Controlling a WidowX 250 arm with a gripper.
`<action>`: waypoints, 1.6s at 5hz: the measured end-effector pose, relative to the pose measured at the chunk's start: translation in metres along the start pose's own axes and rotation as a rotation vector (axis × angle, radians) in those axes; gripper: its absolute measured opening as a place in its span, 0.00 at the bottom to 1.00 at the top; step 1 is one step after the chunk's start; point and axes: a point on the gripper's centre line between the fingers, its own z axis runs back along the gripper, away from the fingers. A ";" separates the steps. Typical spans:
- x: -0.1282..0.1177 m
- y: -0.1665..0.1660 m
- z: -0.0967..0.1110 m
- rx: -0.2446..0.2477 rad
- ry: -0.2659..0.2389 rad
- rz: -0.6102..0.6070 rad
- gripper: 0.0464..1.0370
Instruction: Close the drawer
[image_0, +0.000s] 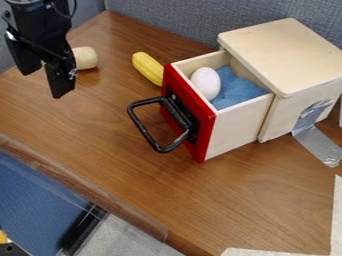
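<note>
At the upper left, my black gripper (45, 80) hangs above the table with its two fingers spread and nothing between them. It is well to the left of the drawer (242, 125), which stands pulled out of the light wooden box (286, 57). The drawer has a red front (207, 134) and a black loop handle (143, 129) facing left. Inside it lie a white egg (206, 83) and a blue cloth-like piece (237, 91).
A yellow corn-shaped object (147, 68) lies behind the drawer's front, and a beige rounded block (85, 58) is beside the gripper. Silver tape (319, 145) runs from the box to the table. The table's edge (87, 186) crosses the lower left.
</note>
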 end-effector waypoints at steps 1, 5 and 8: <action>-0.004 -0.003 -0.007 -0.015 0.023 -0.005 0.96; 0.010 -0.060 -0.057 0.008 0.072 -0.232 0.96; 0.029 -0.073 -0.094 0.011 0.114 -0.268 0.96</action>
